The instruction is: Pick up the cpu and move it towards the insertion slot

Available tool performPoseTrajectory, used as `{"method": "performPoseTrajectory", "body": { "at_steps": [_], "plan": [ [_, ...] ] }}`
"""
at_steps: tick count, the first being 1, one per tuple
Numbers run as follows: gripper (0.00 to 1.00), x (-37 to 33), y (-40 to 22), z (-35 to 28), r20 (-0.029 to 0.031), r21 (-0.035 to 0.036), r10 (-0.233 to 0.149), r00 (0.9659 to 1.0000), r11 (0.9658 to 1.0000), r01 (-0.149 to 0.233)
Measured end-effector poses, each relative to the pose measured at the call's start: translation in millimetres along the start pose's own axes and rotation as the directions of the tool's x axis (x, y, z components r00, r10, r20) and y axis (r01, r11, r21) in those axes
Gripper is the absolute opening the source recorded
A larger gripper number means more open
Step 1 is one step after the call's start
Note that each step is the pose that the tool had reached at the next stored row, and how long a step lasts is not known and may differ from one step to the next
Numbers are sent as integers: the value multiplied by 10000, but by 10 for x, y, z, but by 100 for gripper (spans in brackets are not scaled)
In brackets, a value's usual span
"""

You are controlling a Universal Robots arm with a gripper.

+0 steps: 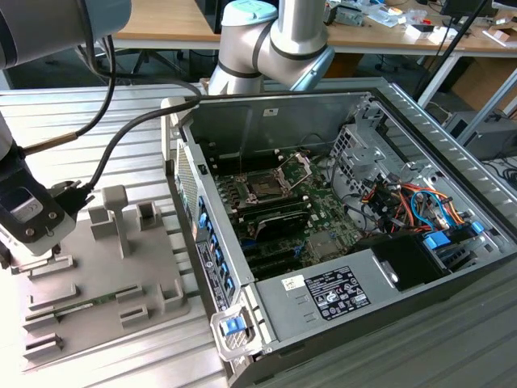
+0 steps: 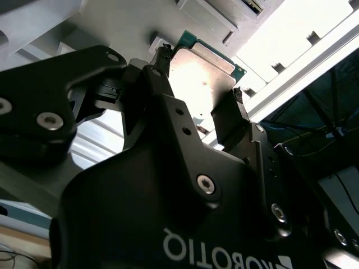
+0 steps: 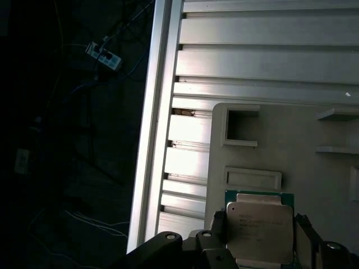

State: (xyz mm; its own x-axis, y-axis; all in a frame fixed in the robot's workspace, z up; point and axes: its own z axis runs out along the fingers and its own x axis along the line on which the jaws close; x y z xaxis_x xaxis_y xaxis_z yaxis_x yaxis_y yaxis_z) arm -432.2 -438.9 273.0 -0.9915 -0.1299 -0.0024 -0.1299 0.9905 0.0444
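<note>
The gripper [image 2: 199, 75] is clamped on two opposite edges of the cpu [image 3: 259, 231], just inside the edge of the grey tray [image 1: 97, 271], which rests on the slatted aluminium table [image 3: 269, 50]. The insertion slot [image 1: 265, 184] lies well apart, inside the open computer case [image 1: 266, 121], with its hinged plate raised.
</note>
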Motion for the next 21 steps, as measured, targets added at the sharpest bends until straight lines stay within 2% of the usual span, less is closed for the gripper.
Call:
{"method": "performPoseTrajectory", "body": {
  "at_steps": [21],
  "plan": [
    [55, 0, 3, -65, 0, 0, 0, 10000, 10000, 0]
  ]
}}
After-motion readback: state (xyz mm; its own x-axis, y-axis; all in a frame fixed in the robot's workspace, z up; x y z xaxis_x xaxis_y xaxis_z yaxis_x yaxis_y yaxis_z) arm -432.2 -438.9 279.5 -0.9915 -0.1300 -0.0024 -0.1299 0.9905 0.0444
